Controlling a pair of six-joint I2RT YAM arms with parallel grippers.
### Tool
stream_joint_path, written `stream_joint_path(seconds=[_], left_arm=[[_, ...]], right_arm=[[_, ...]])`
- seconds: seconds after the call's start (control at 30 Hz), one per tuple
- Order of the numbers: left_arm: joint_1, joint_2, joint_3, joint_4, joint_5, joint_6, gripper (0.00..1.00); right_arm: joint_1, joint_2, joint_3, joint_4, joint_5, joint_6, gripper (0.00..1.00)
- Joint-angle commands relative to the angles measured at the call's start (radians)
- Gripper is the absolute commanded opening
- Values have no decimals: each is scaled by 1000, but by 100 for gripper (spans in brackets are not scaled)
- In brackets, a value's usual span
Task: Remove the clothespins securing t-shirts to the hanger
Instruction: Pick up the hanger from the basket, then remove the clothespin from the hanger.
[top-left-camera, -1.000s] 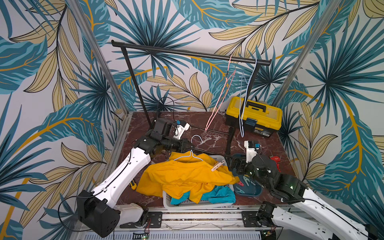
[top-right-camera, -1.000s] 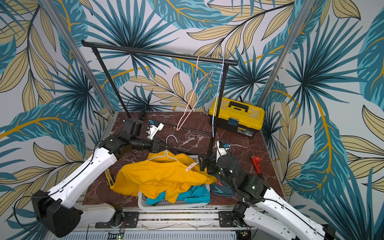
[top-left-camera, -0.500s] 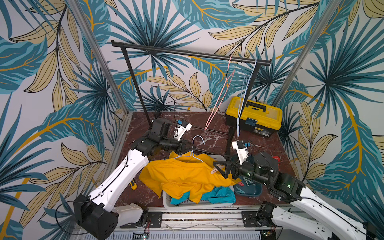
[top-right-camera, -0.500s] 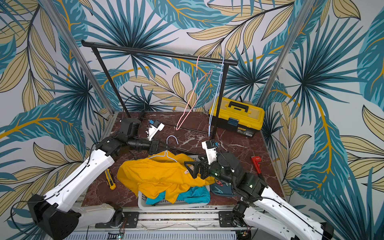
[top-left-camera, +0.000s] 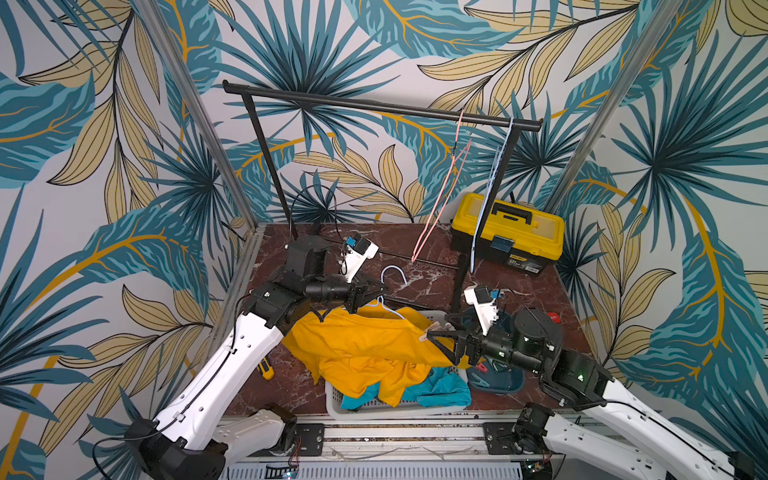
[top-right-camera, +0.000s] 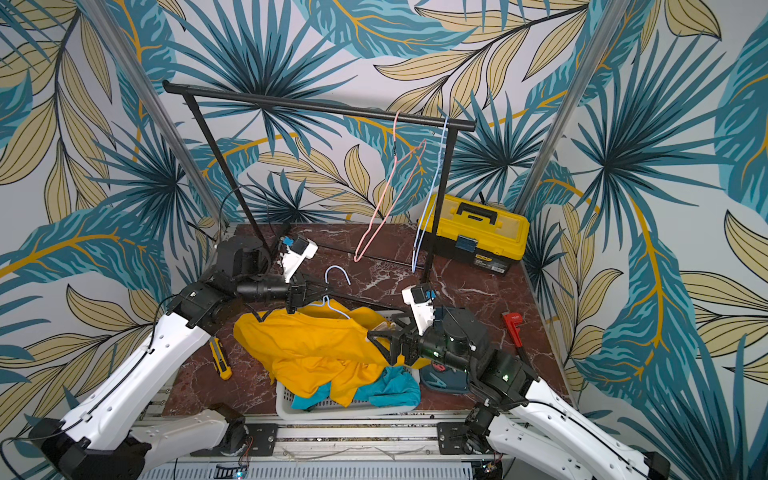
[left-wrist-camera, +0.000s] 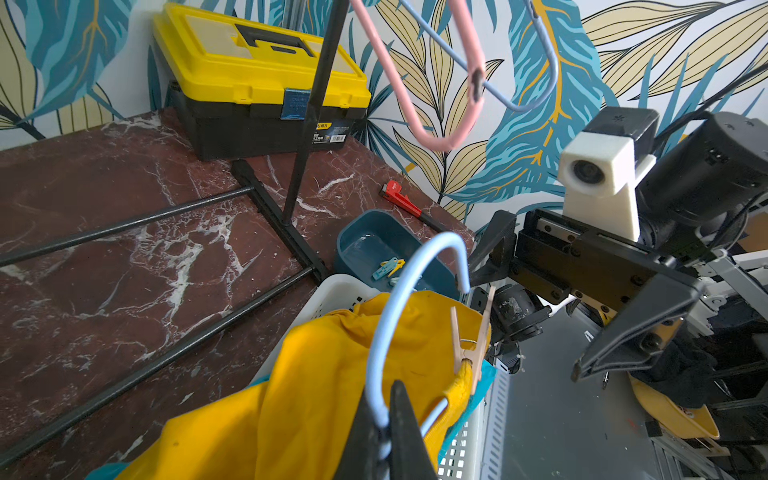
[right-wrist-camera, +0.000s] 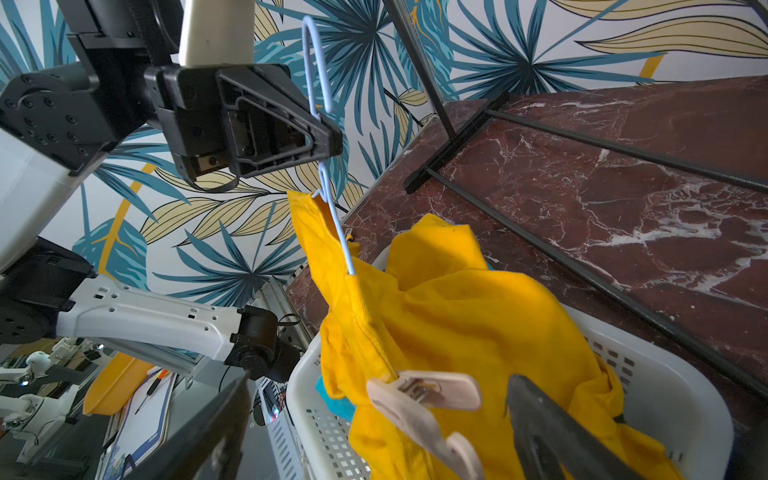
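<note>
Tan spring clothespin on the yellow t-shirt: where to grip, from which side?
On the tan spring clothespin, squeeze the two splayed tails behind the wire spring, from its free end. Its nose bites the golden yellow t-shirt; the tails point at the open right gripper.

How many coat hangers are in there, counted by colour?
Pink: 1, the pink hanger on the rail.
Blue: 2, the darker blue hanger on the rail and the light blue hanger held by the left gripper, carrying the yellow t-shirt.
Total: 3.
</note>
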Motion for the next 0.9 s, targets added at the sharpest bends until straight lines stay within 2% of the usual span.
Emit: stream_joint_path(seconds=[0.0,0.17,0.2,0.37,0.6,0.87], left_arm=[[9,-37,29,28,31,32,0],[8,-60,33,28,31,43,0],[8,-62,30,28,31,45,0],[8,-65,23,28,44,45,0],[8,-50,35,28,30,30,0],[8,-37,50,28,44,32,0]], right_arm=[[-11,8,-11,23,-33,-39,95],[-12,46,-7,26,-75,-62,93],[-43,54,-8,28,-81,-66,93],[-60,63,-17,59,-135,-68,89],[-63,62,-21,118,-182,-48,76],[-63,79,-28,93,-186,-42,72]])
